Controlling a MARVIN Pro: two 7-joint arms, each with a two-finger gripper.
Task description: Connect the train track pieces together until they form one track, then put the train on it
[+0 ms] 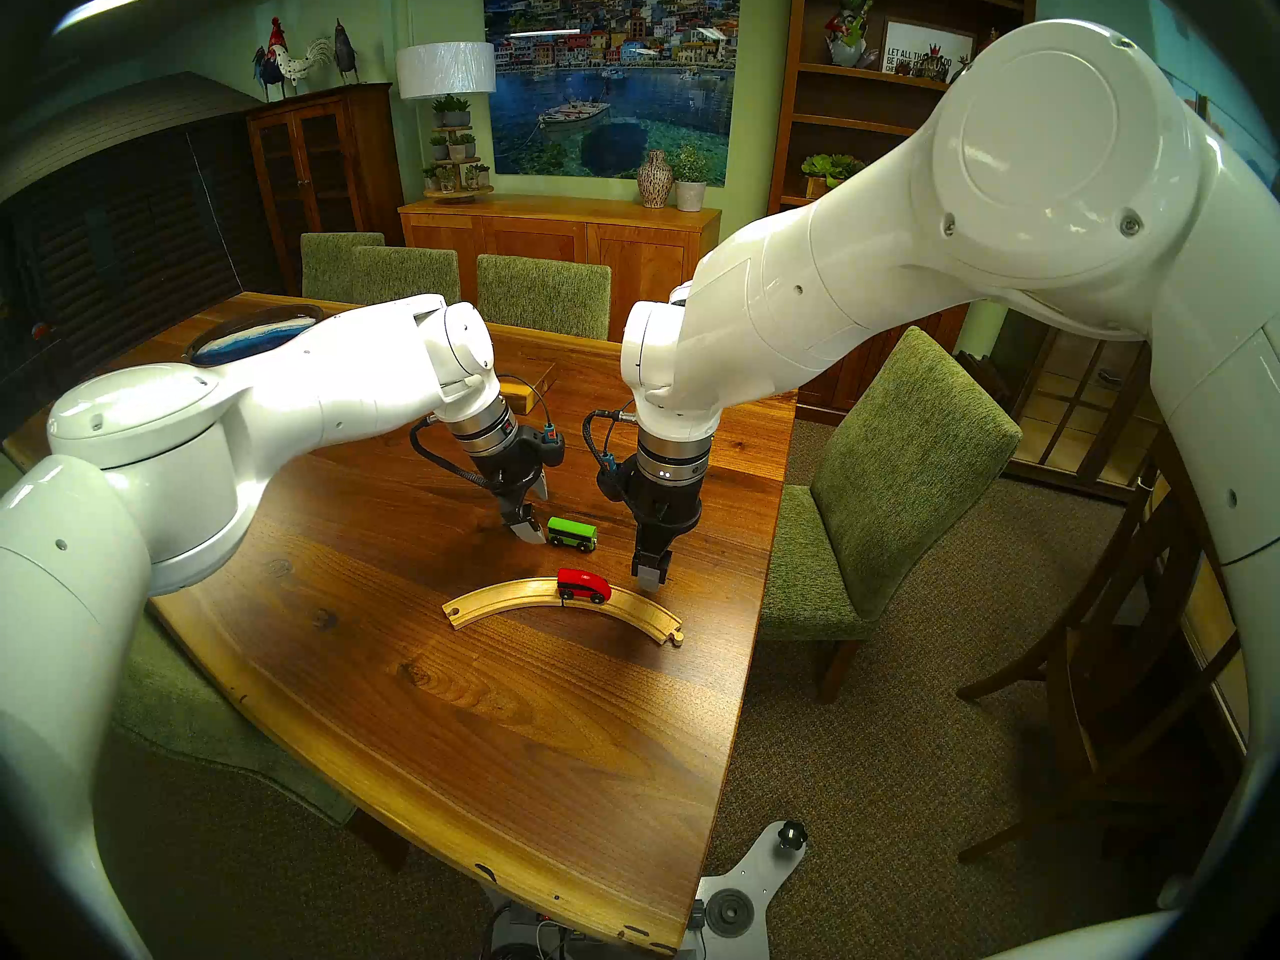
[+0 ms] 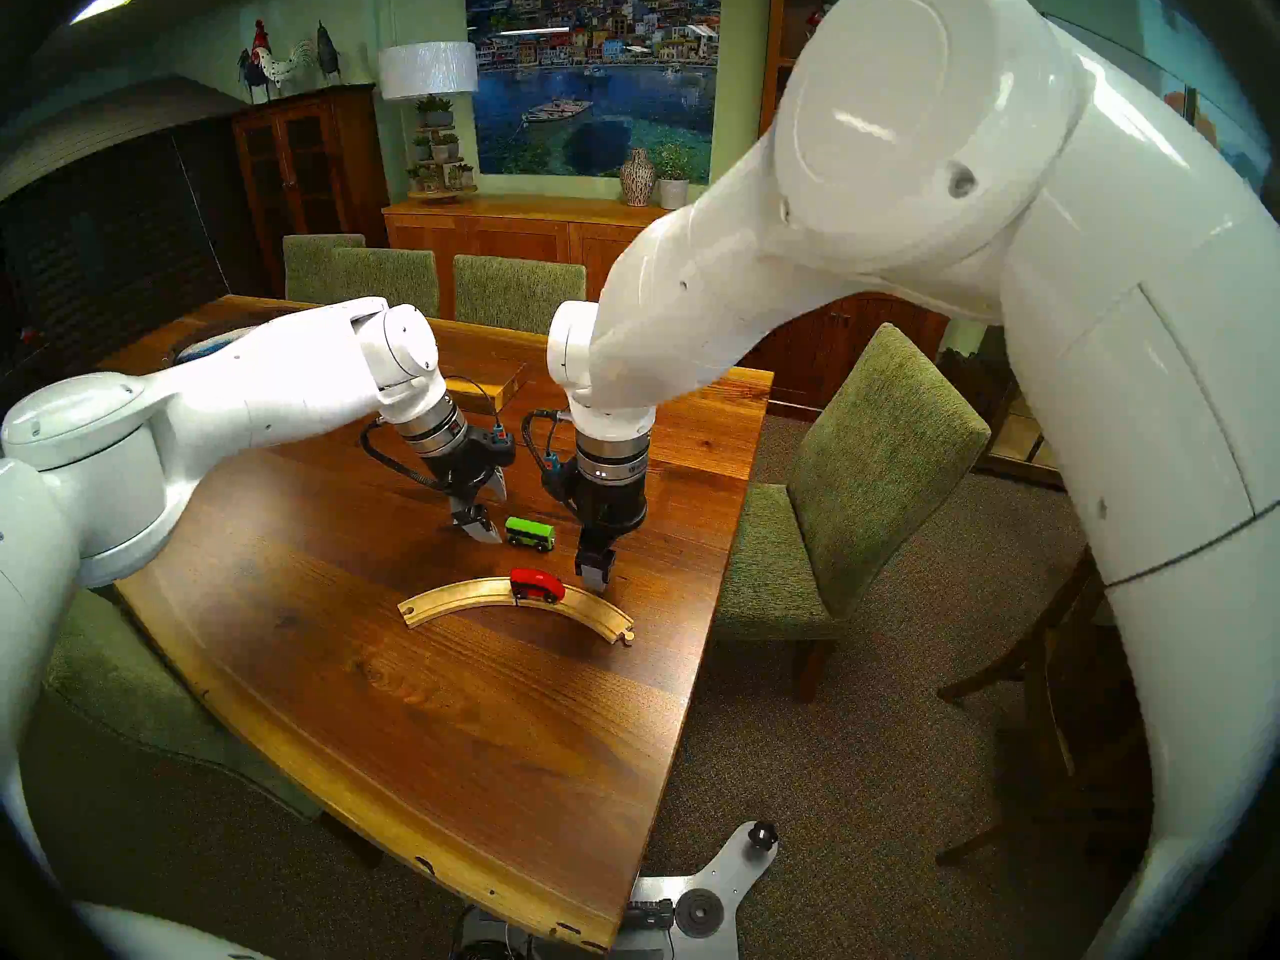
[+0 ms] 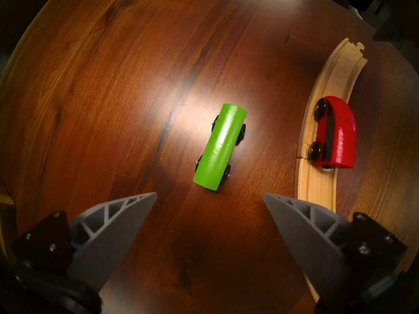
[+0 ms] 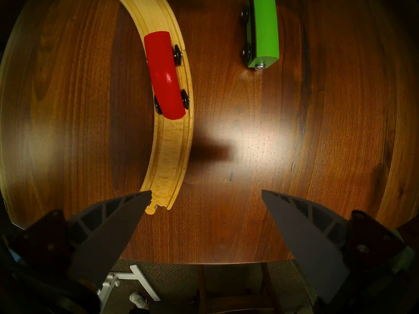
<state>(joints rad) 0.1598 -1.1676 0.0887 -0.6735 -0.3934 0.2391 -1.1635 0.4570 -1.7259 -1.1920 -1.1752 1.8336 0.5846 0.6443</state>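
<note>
The two pale-wood track pieces lie joined as one arc, the track point(image 1: 505, 595) point(image 2: 450, 595) point(image 3: 313, 182) point(image 4: 172, 152), on the brown table. The train's red engine point(image 1: 584, 584) point(image 2: 537, 584) point(image 3: 337, 134) point(image 4: 164, 75) stands on the track near the joint. The green carriage point(image 1: 572, 533) point(image 2: 530, 533) point(image 3: 218, 148) point(image 4: 264, 28) stands on the bare table just behind the track. My left gripper point(image 1: 539, 519) point(image 2: 497, 519) point(image 3: 209, 193) hangs open and empty just left of the carriage. My right gripper point(image 1: 651, 571) point(image 2: 597, 569) point(image 4: 206, 190) is open and empty, low behind the track's right half.
A rectangular wooden block point(image 1: 530, 390) point(image 2: 499, 387) lies farther back on the table, partly behind my left wrist. A blue dish point(image 1: 256, 342) sits at the far left. Green chairs point(image 1: 893, 467) stand around the table, whose right edge point(image 4: 204, 261) is close to the track.
</note>
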